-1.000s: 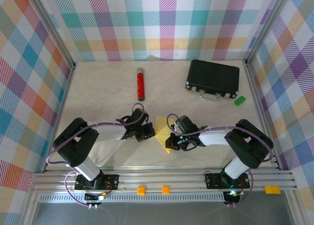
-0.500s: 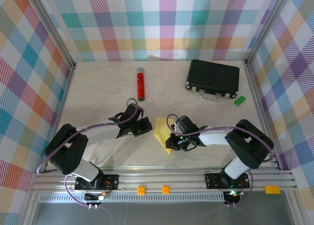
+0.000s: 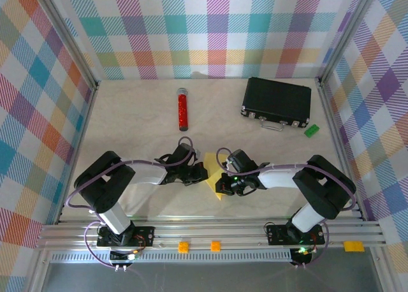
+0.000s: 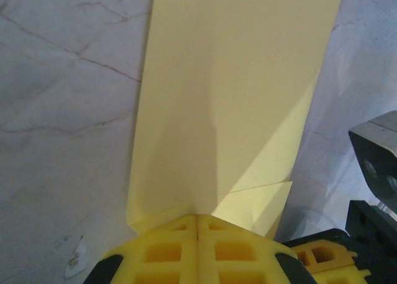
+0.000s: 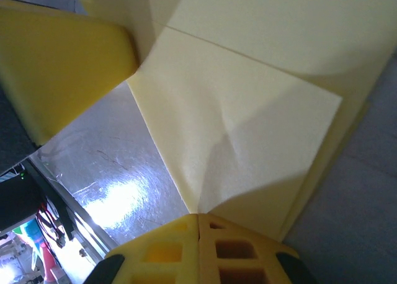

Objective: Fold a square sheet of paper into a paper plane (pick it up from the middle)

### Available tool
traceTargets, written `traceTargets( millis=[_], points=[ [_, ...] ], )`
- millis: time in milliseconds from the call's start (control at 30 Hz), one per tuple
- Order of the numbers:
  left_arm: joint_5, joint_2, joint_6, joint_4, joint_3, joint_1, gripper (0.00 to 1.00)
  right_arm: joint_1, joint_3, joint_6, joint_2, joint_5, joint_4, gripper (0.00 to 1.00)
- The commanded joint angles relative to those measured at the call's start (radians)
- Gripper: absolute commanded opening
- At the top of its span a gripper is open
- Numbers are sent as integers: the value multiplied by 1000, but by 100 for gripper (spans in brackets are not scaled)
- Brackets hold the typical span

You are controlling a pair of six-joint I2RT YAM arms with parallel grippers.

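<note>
Left fingers [image 4: 162, 250] are closed, tips on the yellow sheet [image 4: 236, 98] just ahead; right fingers [image 5: 162, 250] likewise. The desk [image 4: 62, 141] lies beneath them.

**Camera arrangement.** The top external camera looked steeply down from above and behind the arm bases and covered the whole table [image 3: 127, 126]. Each wrist camera looked along its own fingers, with the left gripper [image 4: 197, 217] and the right gripper [image 5: 198, 216] at 6 o'clock. Both sat very close to the square sheet of paper [image 3: 212, 166], which all three views shared.
</note>
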Motion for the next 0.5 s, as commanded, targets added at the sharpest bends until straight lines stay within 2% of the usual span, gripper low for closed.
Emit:
traceTargets(
  millis=[0, 267, 467],
  points=[
    [-119, 21, -19, -106, 25, 15, 0, 6, -33, -16, 18, 60, -152, 1],
    [-135, 0, 20, -187, 44, 91, 0, 7, -41, -40, -1, 59, -169, 1],
    [-155, -68, 72, -266, 46, 146, 0, 6, -22, -131, -17, 50, -216, 2]
  ],
)
